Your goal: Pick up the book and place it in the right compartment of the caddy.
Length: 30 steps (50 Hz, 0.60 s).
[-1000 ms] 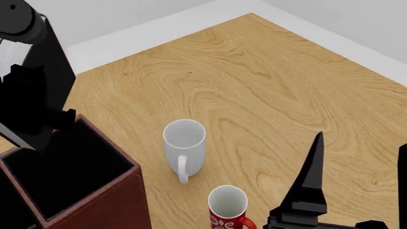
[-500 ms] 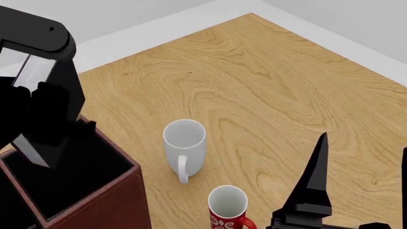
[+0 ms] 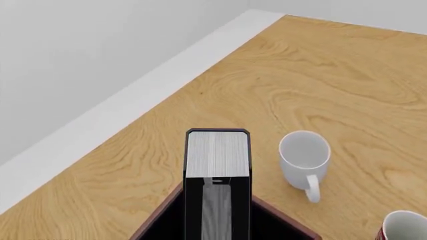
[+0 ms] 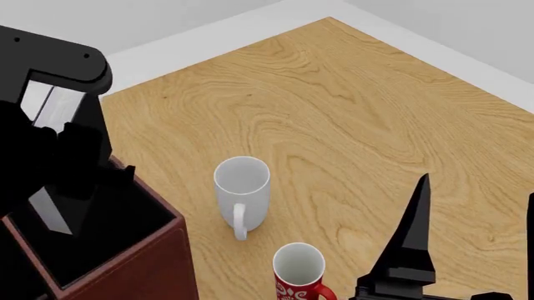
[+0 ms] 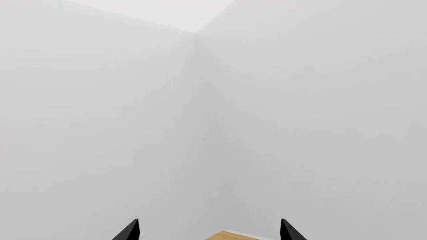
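Black book (image 3: pixel 217 165) stands upright over the right compartment (image 4: pixel 92 234), clamped by the left tool (image 4: pixel 59 162).

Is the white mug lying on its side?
No, the white mug stands upright on the wooden table, with its open mouth facing up and its handle at the side.
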Motion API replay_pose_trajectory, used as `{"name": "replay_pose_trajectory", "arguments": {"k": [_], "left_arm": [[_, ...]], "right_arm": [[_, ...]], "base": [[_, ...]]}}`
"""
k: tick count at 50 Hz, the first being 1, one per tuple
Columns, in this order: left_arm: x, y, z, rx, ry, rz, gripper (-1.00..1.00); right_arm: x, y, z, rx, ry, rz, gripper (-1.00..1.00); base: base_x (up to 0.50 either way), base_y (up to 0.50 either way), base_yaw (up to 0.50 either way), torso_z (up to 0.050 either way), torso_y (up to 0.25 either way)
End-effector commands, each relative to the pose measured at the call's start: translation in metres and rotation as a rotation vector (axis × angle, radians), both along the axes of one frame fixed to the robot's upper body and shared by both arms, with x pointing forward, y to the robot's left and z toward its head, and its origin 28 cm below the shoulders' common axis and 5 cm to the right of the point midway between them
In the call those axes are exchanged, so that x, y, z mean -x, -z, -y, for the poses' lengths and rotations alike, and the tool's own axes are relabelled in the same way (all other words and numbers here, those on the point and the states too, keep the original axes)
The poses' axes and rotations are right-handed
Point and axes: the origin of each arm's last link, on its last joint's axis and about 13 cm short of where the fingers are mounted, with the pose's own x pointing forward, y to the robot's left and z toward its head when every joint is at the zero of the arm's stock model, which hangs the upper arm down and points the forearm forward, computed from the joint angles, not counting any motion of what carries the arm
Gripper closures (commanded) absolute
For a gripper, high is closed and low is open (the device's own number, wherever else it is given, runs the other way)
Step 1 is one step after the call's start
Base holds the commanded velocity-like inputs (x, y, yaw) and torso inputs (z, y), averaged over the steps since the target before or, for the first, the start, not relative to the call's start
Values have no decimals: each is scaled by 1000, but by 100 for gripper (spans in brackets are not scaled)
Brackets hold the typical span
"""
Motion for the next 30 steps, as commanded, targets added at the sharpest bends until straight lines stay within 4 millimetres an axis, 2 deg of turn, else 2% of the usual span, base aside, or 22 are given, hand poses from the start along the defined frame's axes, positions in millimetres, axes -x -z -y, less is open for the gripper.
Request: {"name": "replay_pose_trajectory", "arguments": {"k": [1, 30], "left_arm": [[-5, 3, -2, 13, -43, 21, 100], [-14, 24, -6, 26, -73, -16, 100]], "right_arm": [[0, 1, 0, 0, -1, -2, -100], [-2, 2, 0, -8, -6, -6, -100]], "base": [[0, 0, 0, 0, 10], [0, 0, 0, 0, 1]]}}
